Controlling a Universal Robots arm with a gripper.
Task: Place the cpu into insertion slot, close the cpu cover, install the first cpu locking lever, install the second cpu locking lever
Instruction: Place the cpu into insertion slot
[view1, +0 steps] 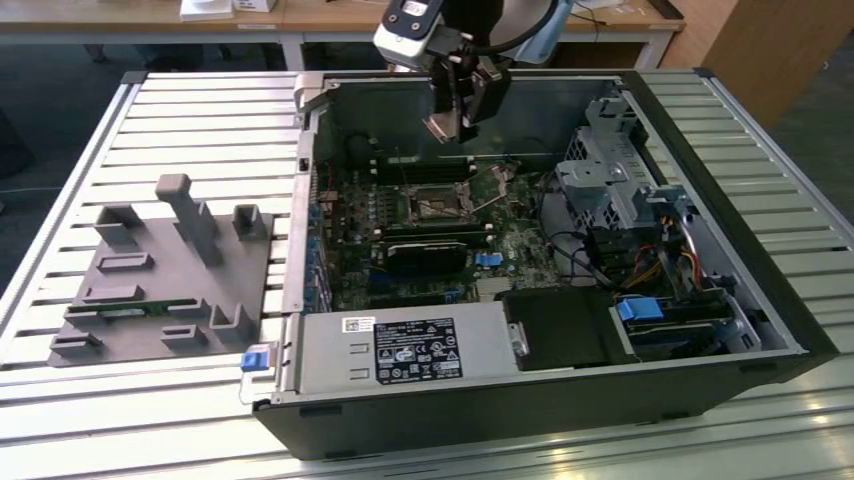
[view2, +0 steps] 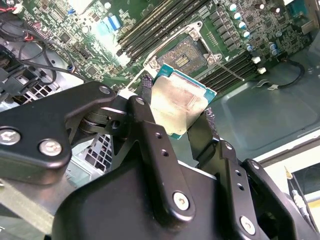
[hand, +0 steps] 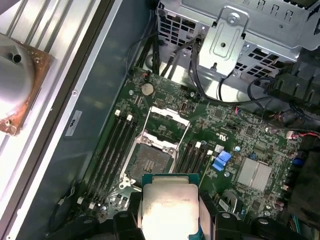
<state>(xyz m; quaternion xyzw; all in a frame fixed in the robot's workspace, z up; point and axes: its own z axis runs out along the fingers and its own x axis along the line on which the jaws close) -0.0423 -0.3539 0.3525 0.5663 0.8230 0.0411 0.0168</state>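
Black pincer (view2: 176, 100) clamped on cpu (view2: 182, 105), flat square, pale silvery-beige top, teal rim, apart from insertion slot (view2: 187, 55)

Label (view1: 415, 352) on power supply (view1: 324, 355): print illegible; nothing else readable.

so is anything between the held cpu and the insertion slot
Nothing: in both wrist views the stretch from cpu to insertion slot is bare.

Soft, even light; dim within the computer case (view1: 561, 415); pale sheen on the cpu (view2: 179, 107); tabletop (hand: 50, 20) washed out.
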